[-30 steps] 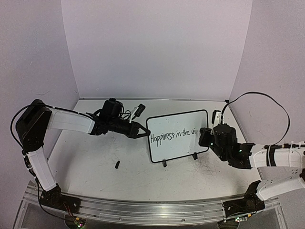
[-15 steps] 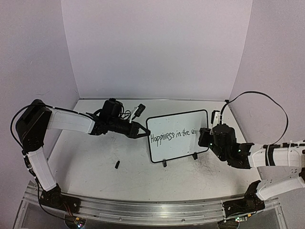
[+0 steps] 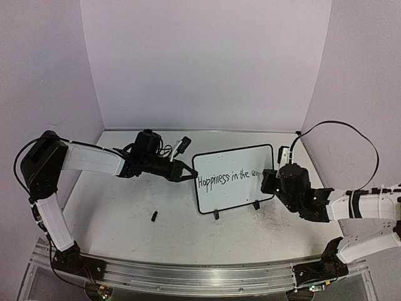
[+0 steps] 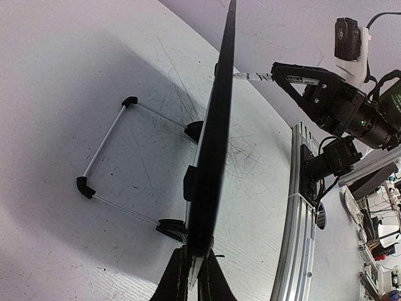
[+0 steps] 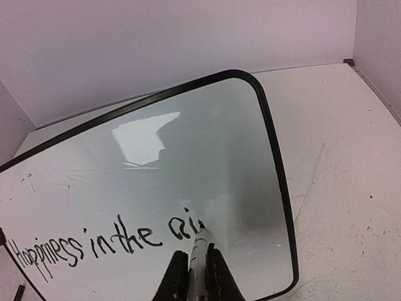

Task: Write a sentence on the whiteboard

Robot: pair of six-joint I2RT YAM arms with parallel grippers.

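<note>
The right gripper [image 5: 195, 266] is clamped on a pale-barrelled marker [image 5: 200, 249], whose tip meets the face of the whiteboard [image 5: 188, 157] just after the last stroke of the sentence [image 5: 94, 244], which so far reads "Happiness in the ai" in thin black letters along the lower half of the board. Seen from the left wrist, the marker [image 4: 254, 77] stands roughly square to the board's writing side. Across the board, the left gripper [image 4: 191, 279] is closed on the thin black frame [image 4: 216, 138] at the board's left edge, its fingers pinching the rim from both sides. From above, the whiteboard [image 3: 232, 160] stands tilted near the middle of the table [image 3: 125, 213], a little to the right, between the left gripper [image 3: 187, 170] and the right gripper [image 3: 270, 179]. Its two black feet [image 3: 216, 214] rest on the tabletop, and a wire stand [image 4: 106, 144] with black end caps props it from behind. A small black object [image 3: 154, 216] lies alone on the scratched surface, near the board's lower left corner but apart from it.
</note>
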